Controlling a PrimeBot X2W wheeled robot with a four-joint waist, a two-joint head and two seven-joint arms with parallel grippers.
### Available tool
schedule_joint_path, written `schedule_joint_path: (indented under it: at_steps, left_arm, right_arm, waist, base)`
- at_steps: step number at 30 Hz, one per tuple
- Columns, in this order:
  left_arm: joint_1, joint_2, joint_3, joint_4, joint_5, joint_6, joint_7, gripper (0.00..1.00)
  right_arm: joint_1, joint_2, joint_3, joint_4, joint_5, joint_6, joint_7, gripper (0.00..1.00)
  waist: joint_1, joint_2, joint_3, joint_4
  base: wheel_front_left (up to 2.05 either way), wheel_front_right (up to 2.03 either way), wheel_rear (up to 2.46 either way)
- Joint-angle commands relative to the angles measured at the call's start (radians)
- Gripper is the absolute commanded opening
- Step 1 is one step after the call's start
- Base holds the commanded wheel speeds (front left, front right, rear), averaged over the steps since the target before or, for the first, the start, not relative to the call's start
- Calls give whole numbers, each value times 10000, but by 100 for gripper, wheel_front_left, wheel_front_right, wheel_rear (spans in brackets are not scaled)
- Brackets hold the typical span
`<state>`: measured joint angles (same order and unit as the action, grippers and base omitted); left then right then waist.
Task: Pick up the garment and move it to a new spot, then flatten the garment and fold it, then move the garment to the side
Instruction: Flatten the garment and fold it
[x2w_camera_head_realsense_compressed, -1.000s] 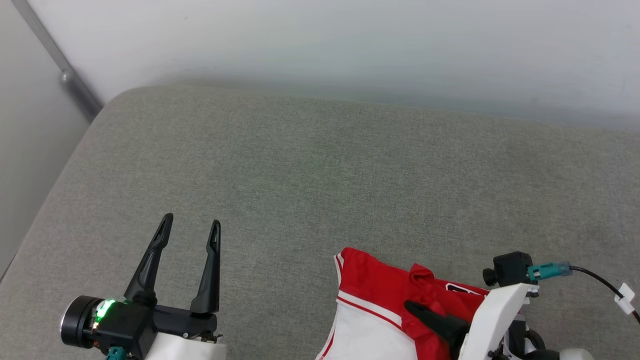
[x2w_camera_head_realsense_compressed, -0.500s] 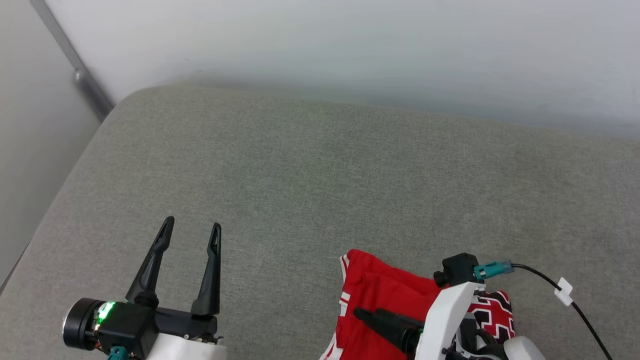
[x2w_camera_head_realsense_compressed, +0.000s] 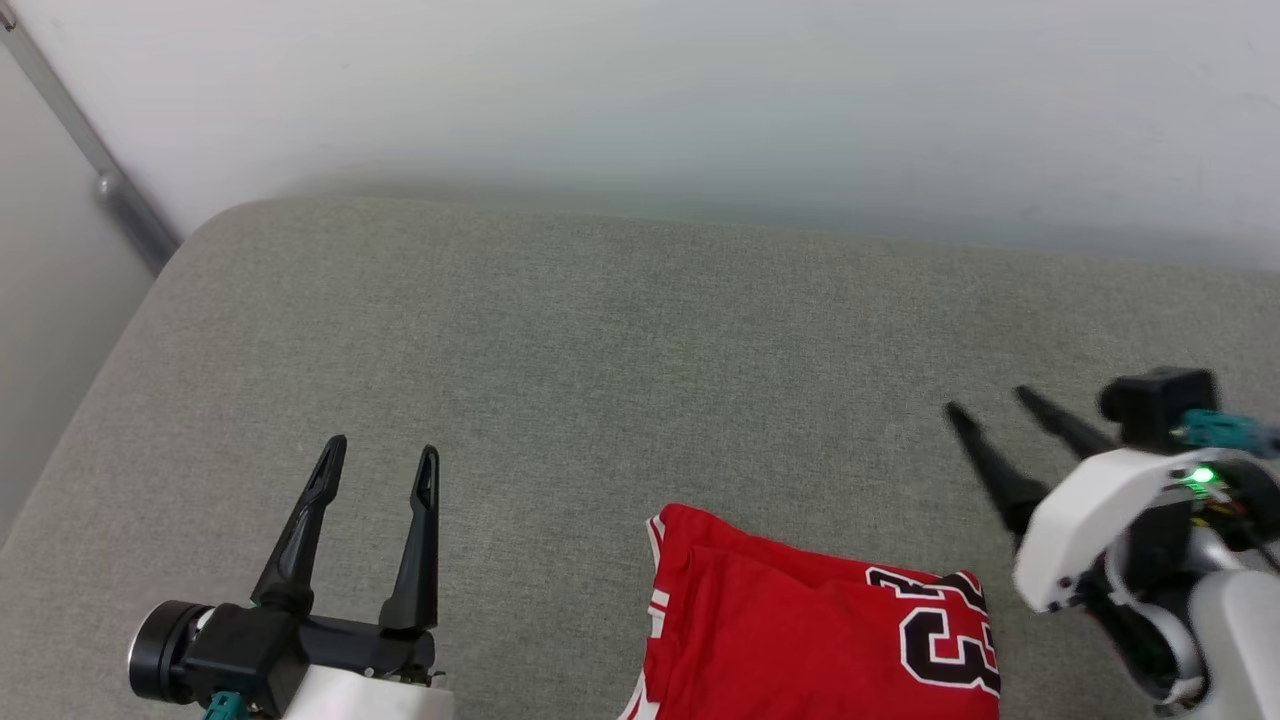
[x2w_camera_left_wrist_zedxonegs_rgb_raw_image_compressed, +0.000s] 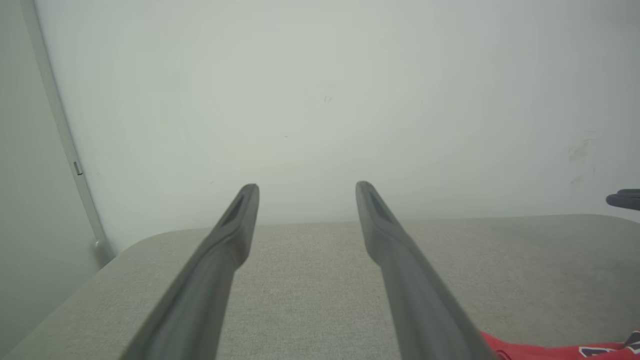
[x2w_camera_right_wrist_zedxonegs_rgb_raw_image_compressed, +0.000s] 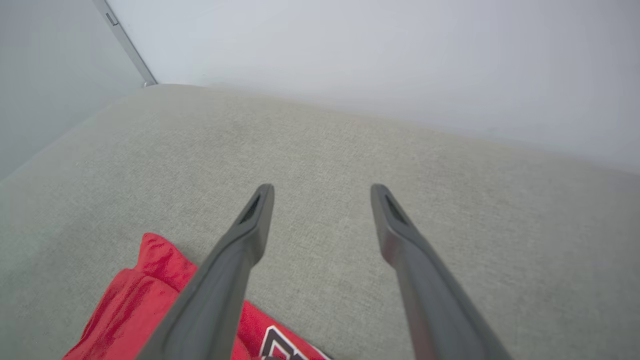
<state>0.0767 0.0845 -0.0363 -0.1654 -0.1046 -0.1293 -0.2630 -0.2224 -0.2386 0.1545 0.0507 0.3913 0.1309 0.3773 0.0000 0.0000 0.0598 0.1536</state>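
You had one garment (x2w_camera_head_realsense_compressed: 800, 640), folded, red, black number up, lying flat at the near edge of the grey cushion (x2w_camera_head_realsense_compressed: 600, 330), right of centre. Two grippers, both empty: left gripper (x2w_camera_head_realsense_compressed: 383, 447) spread wide, well left of it; right gripper (x2w_camera_head_realsense_compressed: 986, 400) spread wide, just right of it, not touching the cloth.

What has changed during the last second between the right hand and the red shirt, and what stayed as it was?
The right hand let go of the garment, opened, and drew away toward the robot's right; it now hovers over the grey cushion, apart from the cloth. The garment lies folded with its number showing. The left hand stayed open in its place, holding nothing.
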Motion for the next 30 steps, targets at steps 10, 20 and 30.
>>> schedule_joint_path:
  at_steps: [10, 20, 30]
  left_arm:
    - [-9, -7, -83, 297, -526, -12, -21, 100]
    - [-70, 200, -375, 473, -697, -12, -21, 100]
    - [-100, 246, -620, 574, -653, -13, -21, 100]
  right_arm:
    - [2013, -644, -2410, -1105, -840, -4, -3186, 100]
    - [3714, 757, -2842, -2716, -1742, -4, -5130, 100]
    - [4214, 1518, -2562, -2667, -2165, -4, -5625, 100]
  waist:
    - [0, 0, 164, -242]
    - [0, 0, 204, -338]
    - [0, 0, 190, -318]
  base:
    - [0, 0, 0]
    - [0, 0, 0]
    - [0, 0, 0]
